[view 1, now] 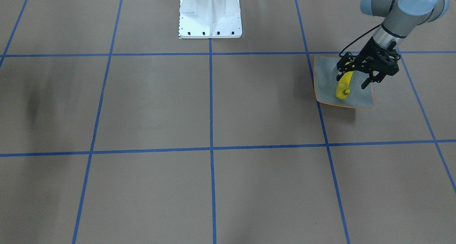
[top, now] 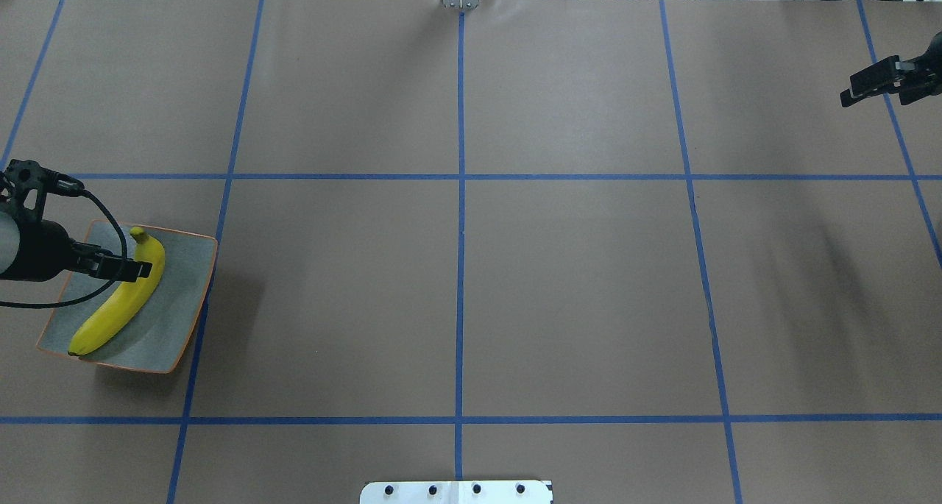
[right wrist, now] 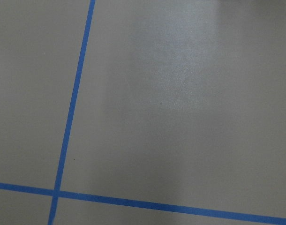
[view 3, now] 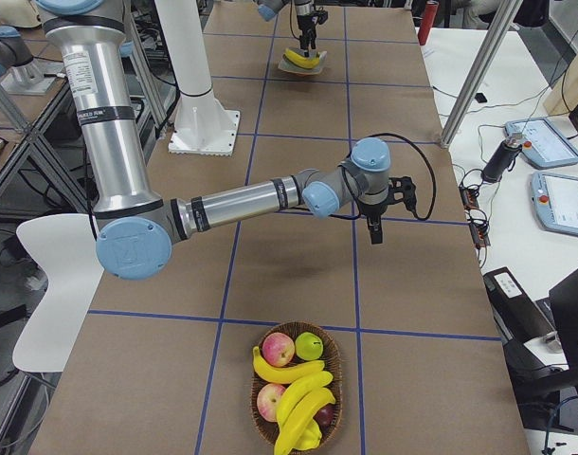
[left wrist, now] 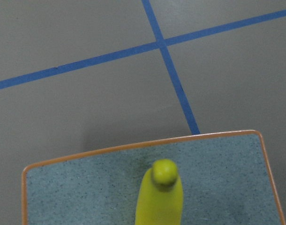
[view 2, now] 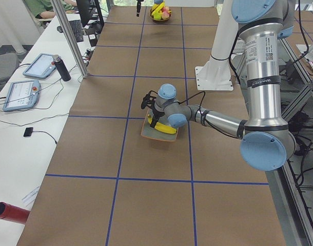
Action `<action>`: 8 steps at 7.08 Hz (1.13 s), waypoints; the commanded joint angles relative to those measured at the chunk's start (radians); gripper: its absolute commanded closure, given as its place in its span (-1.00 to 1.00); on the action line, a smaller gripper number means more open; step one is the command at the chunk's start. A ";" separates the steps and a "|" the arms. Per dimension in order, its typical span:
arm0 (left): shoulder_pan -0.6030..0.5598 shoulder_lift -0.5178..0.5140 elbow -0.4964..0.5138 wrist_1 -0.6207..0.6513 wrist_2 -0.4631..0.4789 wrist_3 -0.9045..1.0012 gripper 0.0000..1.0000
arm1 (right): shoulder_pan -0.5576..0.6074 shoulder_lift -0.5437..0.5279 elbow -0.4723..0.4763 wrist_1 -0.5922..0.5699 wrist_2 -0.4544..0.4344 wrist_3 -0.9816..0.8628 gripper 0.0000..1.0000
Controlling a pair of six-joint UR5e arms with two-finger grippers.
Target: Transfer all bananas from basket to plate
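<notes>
Plate end: left gripper hangs right above the plate, fingers spread wide to either side of one banana. It lies flat below, stem pointing away from the robot (released, by my reading).

Mid-span: right gripper over the table; wide open.

Far end: basket lies beyond the right gripper. Its bananas, three I think, mostly lie lengthwise along the table. Right arm much nearer.
</notes>
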 commanded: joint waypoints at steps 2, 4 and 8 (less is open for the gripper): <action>-0.098 -0.028 0.002 0.012 -0.160 0.001 -1.00 | 0.088 -0.055 -0.064 -0.019 -0.004 -0.224 -1.00; -0.097 -0.034 0.011 0.011 -0.159 -0.005 -1.00 | 0.184 -0.060 -0.147 -0.062 -0.007 -0.517 -1.00; -0.097 -0.048 0.032 0.009 -0.153 -0.011 -1.00 | 0.260 -0.091 -0.233 -0.163 -0.168 -0.890 -1.00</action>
